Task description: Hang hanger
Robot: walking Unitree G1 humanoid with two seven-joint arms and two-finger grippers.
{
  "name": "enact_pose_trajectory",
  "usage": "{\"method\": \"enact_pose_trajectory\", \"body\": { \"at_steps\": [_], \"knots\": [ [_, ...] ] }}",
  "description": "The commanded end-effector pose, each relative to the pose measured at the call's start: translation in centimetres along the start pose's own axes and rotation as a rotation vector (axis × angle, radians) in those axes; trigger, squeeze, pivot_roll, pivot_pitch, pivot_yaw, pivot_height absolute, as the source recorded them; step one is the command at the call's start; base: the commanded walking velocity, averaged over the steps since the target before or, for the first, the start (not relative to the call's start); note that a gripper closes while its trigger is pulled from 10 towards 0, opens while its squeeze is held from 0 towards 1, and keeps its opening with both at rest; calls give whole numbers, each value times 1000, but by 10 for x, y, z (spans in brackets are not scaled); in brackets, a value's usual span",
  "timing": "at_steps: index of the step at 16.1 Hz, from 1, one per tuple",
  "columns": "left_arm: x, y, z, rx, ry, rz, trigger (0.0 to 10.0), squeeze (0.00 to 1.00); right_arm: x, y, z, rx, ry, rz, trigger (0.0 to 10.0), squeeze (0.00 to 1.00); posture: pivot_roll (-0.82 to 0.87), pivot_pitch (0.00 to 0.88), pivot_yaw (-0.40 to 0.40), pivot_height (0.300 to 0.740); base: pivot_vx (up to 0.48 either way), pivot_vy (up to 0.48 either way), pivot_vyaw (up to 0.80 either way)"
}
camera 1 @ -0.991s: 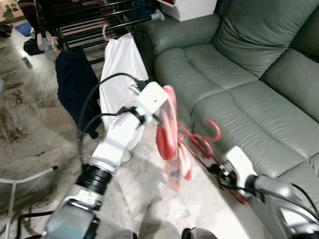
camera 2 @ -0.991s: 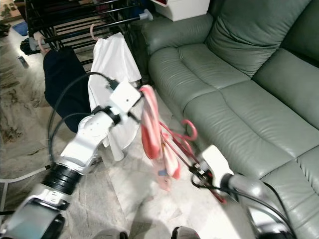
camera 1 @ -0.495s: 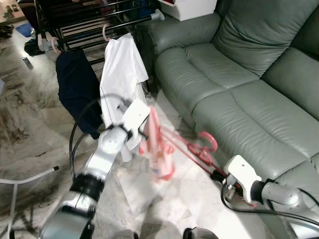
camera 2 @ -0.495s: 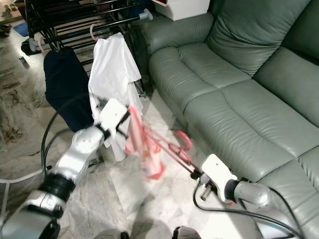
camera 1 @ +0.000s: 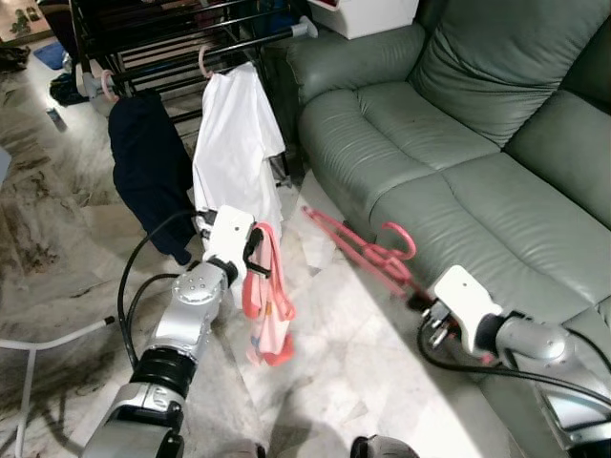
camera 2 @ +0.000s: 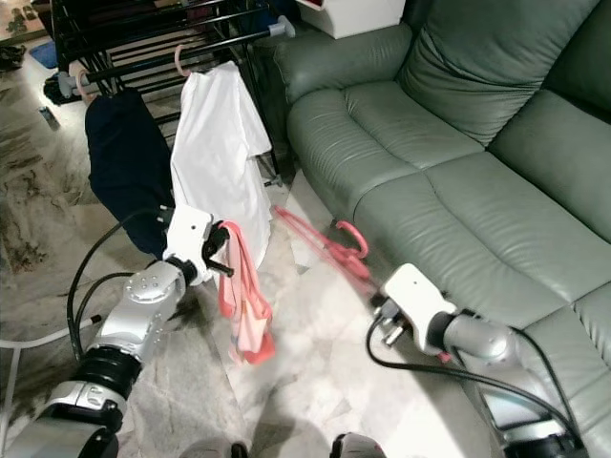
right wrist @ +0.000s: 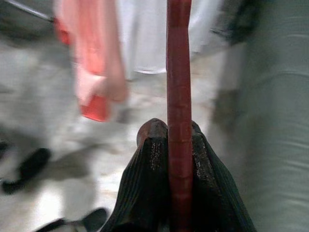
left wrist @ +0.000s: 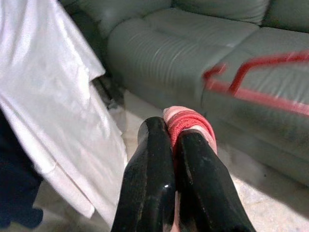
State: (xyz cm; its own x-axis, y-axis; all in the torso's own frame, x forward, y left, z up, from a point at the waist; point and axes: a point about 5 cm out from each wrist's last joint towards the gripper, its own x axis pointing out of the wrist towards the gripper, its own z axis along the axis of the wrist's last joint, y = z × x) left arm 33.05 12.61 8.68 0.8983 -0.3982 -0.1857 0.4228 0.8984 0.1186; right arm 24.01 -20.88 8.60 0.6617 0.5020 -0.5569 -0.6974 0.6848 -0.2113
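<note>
The scene is viewed from the head, forward and down, by both eye views, the green sofa point(camera 1: 458, 153) and drying rack point(camera 1: 172, 43) being shared, while each wrist view is aimed closely along its own black fingers point(left wrist: 159, 183).

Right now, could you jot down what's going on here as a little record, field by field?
Left gripper: shut on a pink cloth garment that dangles toward the floor
Right gripper: shut on one end of a red plastic hanger
Hanger position: held out beside the green leather sofa, apart from the garment
Drying rack: black metal, beyond the robot's left arm
On the rack: a white shirt and a dark navy garment, each on a hanger
Floor: marbled stone tile
</note>
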Motion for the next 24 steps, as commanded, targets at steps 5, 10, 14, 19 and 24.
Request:
{"method": "enact_pose_trajectory", "body": {
  "at_steps": [5, 10, 14, 19, 24],
  "knots": [
    [9, 7, 30, 120, -88, -59, 10000, 0, -8, 26, -1, 102, -3, 161, 10000, 0, -88, 55, 76, 740, 0, 0, 0],
    [10, 7, 33, 156, -99, -80, 10000, 0, -13, 33, -5, 127, 26, 195, 10000, 0, -88, 57, 78, 740, 0, 0, 0],
    [10, 23, 29, 196, -59, 32, 10000, 0, -24, 26, -20, 105, 141, 187, 10000, 0, -91, 59, 74, 740, 0, 0, 0],
    [11, 23, 32, 193, -71, 24, 10000, 0, -28, 18, -29, 83, 204, 165, 10000, 0, -90, 59, 74, 740, 0, 0, 0],
    [13, 18, 36, 179, -88, 10, 10000, 0, -22, 23, -24, 96, 174, 194, 10000, 0, -90, 59, 75, 740, 0, 0, 0]
  ]
}}
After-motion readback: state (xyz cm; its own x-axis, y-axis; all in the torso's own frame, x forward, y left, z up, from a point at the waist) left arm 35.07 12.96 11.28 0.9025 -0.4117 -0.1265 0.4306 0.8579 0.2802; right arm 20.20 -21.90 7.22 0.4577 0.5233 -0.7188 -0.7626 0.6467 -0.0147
